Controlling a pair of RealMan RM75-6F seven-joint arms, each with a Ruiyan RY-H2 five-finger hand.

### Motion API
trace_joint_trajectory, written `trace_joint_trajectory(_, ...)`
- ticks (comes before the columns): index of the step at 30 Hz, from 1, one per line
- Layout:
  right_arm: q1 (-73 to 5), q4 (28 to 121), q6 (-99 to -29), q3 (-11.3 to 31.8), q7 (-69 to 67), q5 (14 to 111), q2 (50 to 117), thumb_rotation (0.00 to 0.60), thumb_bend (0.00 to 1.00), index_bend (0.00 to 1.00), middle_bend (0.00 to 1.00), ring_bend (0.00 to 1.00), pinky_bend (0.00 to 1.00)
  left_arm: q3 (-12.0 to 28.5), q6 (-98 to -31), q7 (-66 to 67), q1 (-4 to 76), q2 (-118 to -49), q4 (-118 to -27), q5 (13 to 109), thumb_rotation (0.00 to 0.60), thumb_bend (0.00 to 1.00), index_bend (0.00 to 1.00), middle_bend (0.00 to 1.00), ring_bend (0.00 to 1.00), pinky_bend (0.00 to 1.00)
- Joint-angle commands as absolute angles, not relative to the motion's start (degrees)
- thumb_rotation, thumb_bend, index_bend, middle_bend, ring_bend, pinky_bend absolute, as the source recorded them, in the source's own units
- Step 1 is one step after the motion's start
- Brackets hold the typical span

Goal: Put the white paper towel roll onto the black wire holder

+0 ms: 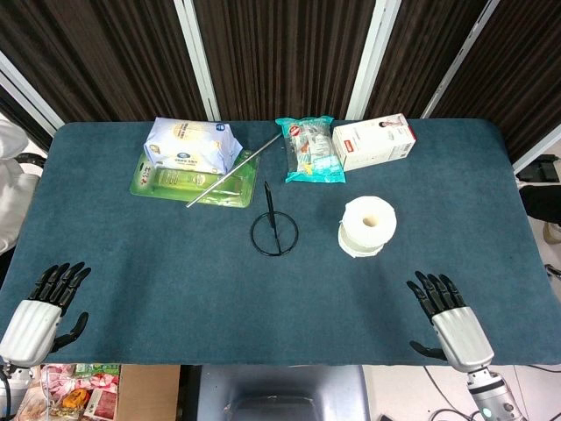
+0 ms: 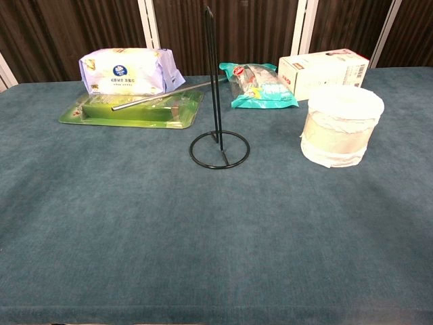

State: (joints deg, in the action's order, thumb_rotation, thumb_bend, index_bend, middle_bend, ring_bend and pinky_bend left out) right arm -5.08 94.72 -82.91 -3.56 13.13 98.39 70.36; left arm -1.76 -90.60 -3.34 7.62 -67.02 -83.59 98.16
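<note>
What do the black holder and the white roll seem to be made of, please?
The black wire holder looks like thin metal wire with a dark coating: a slim upright rod on a ring base, faintly glossy. The white paper towel roll looks like soft matte paper, with wrinkled, layered edges and a hollow core seen from above; what the core is made of I cannot tell.

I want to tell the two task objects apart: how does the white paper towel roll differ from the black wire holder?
The white paper towel roll is a squat, solid-looking cylinder; the black wire holder is a thin rod on a ring base. The roll is white, the holder black. The holder stands much taller than the roll in the chest view. Both stand upright on the blue table, apart from each other, untouched by either hand.
</note>
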Motion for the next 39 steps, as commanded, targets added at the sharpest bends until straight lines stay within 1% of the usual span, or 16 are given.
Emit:
trace_joint_trajectory(1, -5.26, 94.29, -83.29, -3.31, 12.48, 98.73, 70.60, 0.600, 0.17, 0.00, 0.00, 0.00, 0.00, -1.65, -91.35, -3.62, 7.47, -67.34, -83.08, 98.59, 0.600, 0.46, 0.00, 0.03, 0.01, 0.09)
trace_joint_trajectory(5, -6.68, 91.67, -83.64, -1.82, 8.78, 99.17, 71.89, 0.600, 0.17, 0.00, 0.00, 0.00, 0.00, -1.65, -91.84, -4.08, 7.33, -67.37, -82.74, 98.76, 0.600, 0.46, 0.00, 0.03, 0.00, 0.08)
trace_joint_trajectory(7, -8.16, 89.82, -83.08, 0.05, 5.06, 97.93, 73.07, 0.600, 0.17, 0.00, 0.00, 0.00, 0.00, -1.53, -91.98, -4.37, 7.29, -67.32, -82.66, 98.60, 0.600, 0.46, 0.00, 0.03, 0.00, 0.08)
trace_joint_trajectory(8, -9.88, 88.09, -82.09, 1.72, 2.29, 97.18, 73.87, 0.600, 0.17, 0.00, 0.00, 0.00, 0.00, -1.47, -91.91, -4.48, 7.29, -67.30, -82.57, 98.41, 0.600, 0.46, 0.00, 0.03, 0.00, 0.08)
trace_joint_trajectory(10, -13.32, 85.37, -78.47, 5.17, -2.35, 93.73, 75.13, 0.600, 0.17, 0.00, 0.00, 0.00, 0.00, -1.34, -91.68, -4.56, 7.33, -67.23, -82.55, 98.03, 0.600, 0.46, 0.00, 0.03, 0.00, 0.08)
trace_joint_trajectory(14, -20.07, 81.77, -68.99, 10.13, -10.33, 87.37, 76.23, 0.600, 0.17, 0.00, 0.00, 0.00, 0.00, -1.11, -91.42, -4.32, 7.36, -67.26, -82.55, 97.51, 0.600, 0.46, 0.00, 0.03, 0.00, 0.08)
trace_joint_trajectory(18, -24.69, 77.79, -62.07, 12.86, -11.90, 82.55, 77.44, 0.600, 0.16, 0.00, 0.00, 0.00, 0.00, -0.89, -91.09, -3.89, 7.39, -67.39, -82.56, 96.96, 0.600, 0.46, 0.00, 0.03, 0.00, 0.08)
trace_joint_trajectory(25, -28.60, 73.00, -54.51, 15.08, -16.73, 76.27, 78.25, 0.600, 0.14, 0.00, 0.00, 0.00, 0.00, -0.73, -90.21, -3.32, 7.58, -67.48, -82.61, 96.26, 0.600, 0.46, 0.00, 0.03, 0.00, 0.08)
trace_joint_trajectory(30, -31.04, 71.09, -47.89, 15.04, -21.38, 73.72, 78.19, 0.600, 0.14, 0.00, 0.00, 0.00, 0.00, -0.71, -90.22, -2.92, 7.52, -67.52, -82.84, 96.19, 0.600, 0.46, 0.00, 0.03, 0.00, 0.08)
trace_joint_trajectory(39, -33.97, 67.19, -43.11, 14.50, -24.59, 72.38, 80.25, 0.600, 0.14, 0.00, 0.00, 0.00, 0.00, -0.66, -89.86, -2.62, 7.61, -67.53, -82.96, 95.98, 0.600, 0.46, 0.00, 0.03, 0.00, 0.08)
